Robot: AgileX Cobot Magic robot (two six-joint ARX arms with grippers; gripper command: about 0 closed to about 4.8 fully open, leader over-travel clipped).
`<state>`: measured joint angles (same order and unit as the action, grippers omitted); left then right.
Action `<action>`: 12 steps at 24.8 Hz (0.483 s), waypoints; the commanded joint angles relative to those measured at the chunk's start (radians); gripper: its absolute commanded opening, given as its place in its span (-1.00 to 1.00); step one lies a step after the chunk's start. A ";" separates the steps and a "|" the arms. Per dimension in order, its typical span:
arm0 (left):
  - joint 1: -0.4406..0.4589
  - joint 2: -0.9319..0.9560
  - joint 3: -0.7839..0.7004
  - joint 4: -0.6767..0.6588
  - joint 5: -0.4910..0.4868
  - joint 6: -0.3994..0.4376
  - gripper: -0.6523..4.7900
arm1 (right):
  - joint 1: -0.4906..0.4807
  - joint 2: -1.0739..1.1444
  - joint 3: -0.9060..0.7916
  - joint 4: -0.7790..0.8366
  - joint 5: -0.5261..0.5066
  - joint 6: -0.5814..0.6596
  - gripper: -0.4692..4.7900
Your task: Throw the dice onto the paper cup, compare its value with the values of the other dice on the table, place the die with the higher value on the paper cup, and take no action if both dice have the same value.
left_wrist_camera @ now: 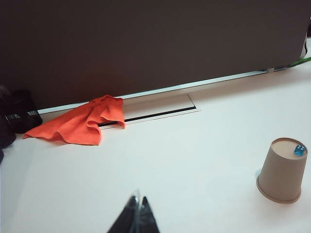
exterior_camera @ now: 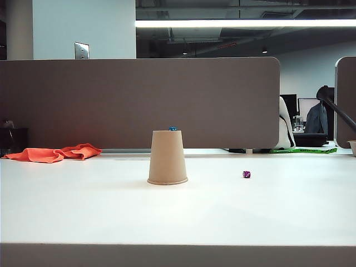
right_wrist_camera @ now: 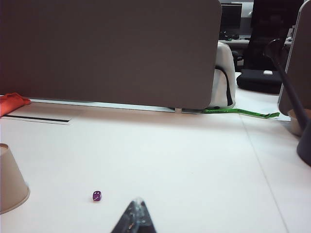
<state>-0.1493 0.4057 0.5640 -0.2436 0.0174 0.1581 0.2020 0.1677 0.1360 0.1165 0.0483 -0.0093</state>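
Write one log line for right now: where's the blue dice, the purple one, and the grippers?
blue die: on upturned paper cup | purple die: on table, apart from cup | left gripper: shut, empty | right gripper: shut, empty

A grey-brown partition panel [exterior_camera: 139, 103] with rounded corners stands along the far edge of a white surface [exterior_camera: 83, 211] in an open-plan office. A long fluorescent strip [exterior_camera: 245, 23] glows under a dark ceiling. An orange cloth [exterior_camera: 53, 153] lies crumpled at the panel's foot, beside a cable slot [left_wrist_camera: 155, 112]. Beyond, a monitor [exterior_camera: 307, 105] and a dark jacket [exterior_camera: 318, 118] occupy another desk.
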 commanded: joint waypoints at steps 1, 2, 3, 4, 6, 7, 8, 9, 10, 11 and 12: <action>0.000 -0.039 -0.006 -0.046 0.005 0.005 -0.78 | -0.045 -0.019 0.005 0.006 -0.084 -0.003 -0.82; 0.000 -0.054 -0.011 -0.051 0.005 -0.001 -0.78 | -0.058 -0.019 0.004 0.005 -0.098 -0.003 -0.83; 0.000 -0.072 -0.020 -0.053 0.005 -0.013 -0.78 | -0.076 -0.023 0.004 0.002 -0.115 -0.002 -0.82; 0.000 -0.087 -0.027 -0.054 0.005 -0.031 -0.78 | -0.089 -0.024 0.004 0.000 -0.129 0.000 -0.83; 0.000 -0.142 -0.055 -0.058 0.005 -0.090 -0.78 | -0.126 -0.030 0.004 -0.012 -0.161 0.009 -0.83; 0.000 -0.180 -0.071 -0.064 0.004 -0.092 -0.78 | -0.144 -0.031 0.004 -0.022 -0.163 0.009 -0.82; 0.000 -0.204 -0.081 -0.065 0.003 -0.092 -0.78 | -0.151 -0.031 0.004 -0.029 -0.162 0.009 -0.83; 0.000 -0.243 -0.095 -0.071 -0.001 -0.092 -0.78 | -0.160 -0.031 0.002 -0.034 -0.162 0.009 -0.83; 0.000 -0.268 -0.103 -0.076 -0.011 -0.092 -0.78 | -0.161 -0.031 -0.003 -0.029 -0.161 0.010 -0.83; 0.000 -0.291 -0.110 -0.080 -0.019 -0.092 -0.78 | -0.159 -0.031 -0.010 -0.023 -0.162 0.011 -0.82; 0.000 -0.309 -0.115 -0.085 -0.018 -0.092 -0.78 | -0.159 -0.031 -0.015 -0.021 -0.162 0.018 -0.83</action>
<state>-0.1493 0.1169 0.4530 -0.3286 0.0101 0.0700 0.0414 0.1364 0.1272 0.0792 -0.1093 -0.0040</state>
